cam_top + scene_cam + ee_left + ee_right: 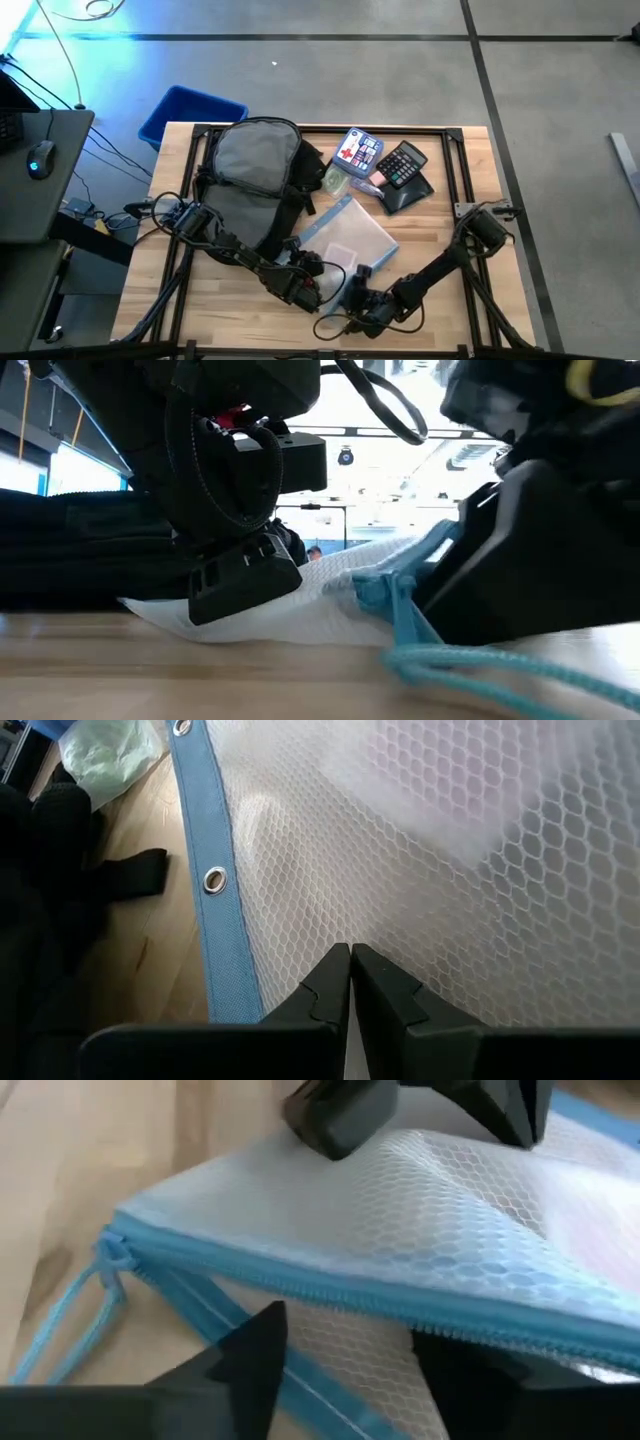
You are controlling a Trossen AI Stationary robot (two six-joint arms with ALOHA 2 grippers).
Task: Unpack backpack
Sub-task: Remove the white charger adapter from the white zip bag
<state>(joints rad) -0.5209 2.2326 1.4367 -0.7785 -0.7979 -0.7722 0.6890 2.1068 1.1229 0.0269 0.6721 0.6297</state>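
The backpack point(255, 160) is lying flat toward the far left part of the surface point(470, 200), its grey side facing up and its black straps trailing toward the middle. Just beside it, a clear mesh zip pouch point(348, 240) with blue edging is lying near the middle of the surface, reaching toward the near edge.

The left gripper point(350, 965) is resting on the pouch's mesh close to its blue eyelet border, with its fingers pressed together and nothing visible between them. The right gripper point(345, 1355) is sitting at the pouch's zipper edge point(330, 1295) near the near edge of the surface, its fingers standing apart on either side of the blue zipper strip without pinching it. A light blue pull cord point(70, 1320) is trailing from the zipper's end onto the wood.

Toward the far edge, a calculator point(402, 163), a colourful tin point(358, 150) and a pale green bag point(335, 180) are lying close together.
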